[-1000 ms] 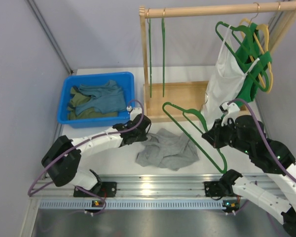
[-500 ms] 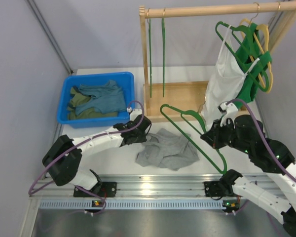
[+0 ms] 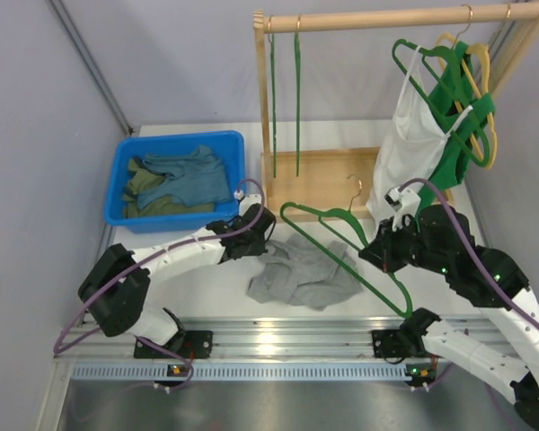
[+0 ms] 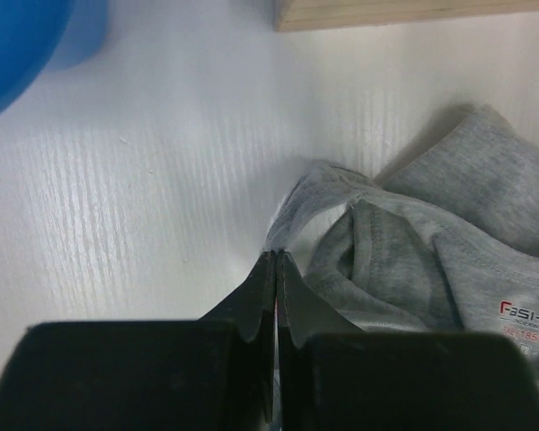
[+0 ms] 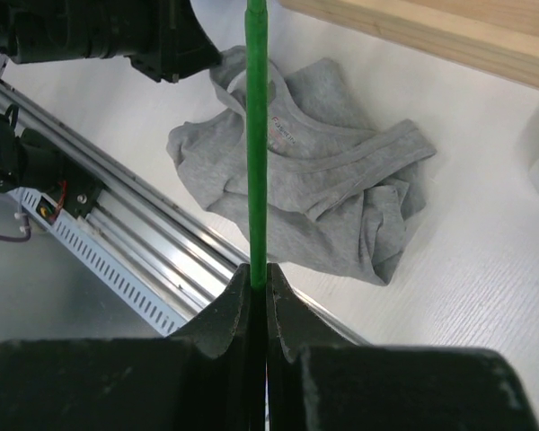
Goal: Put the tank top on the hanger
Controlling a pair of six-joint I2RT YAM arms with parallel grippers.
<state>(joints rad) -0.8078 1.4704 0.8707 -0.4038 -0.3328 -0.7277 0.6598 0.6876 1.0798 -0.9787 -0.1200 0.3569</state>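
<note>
The light grey tank top lies crumpled on the white table between the arms. My left gripper is at its upper left edge. In the left wrist view the left gripper is shut on a fold of the tank top, a narrow strip of fabric rising from between the tips. My right gripper is shut on the thin green hanger, which stretches over the garment with its gold hook pointing to the back. In the right wrist view the right gripper pinches the hanger above the tank top.
A blue bin with teal and olive clothes stands at the back left. The wooden rack carries two thin green hangers, a white tank top on thick green hangers, and a yellow hanger. An aluminium rail runs along the near edge.
My left gripper has closed on the tank top's edge. The right arm has swung the hanger to the left, further over the garment.
</note>
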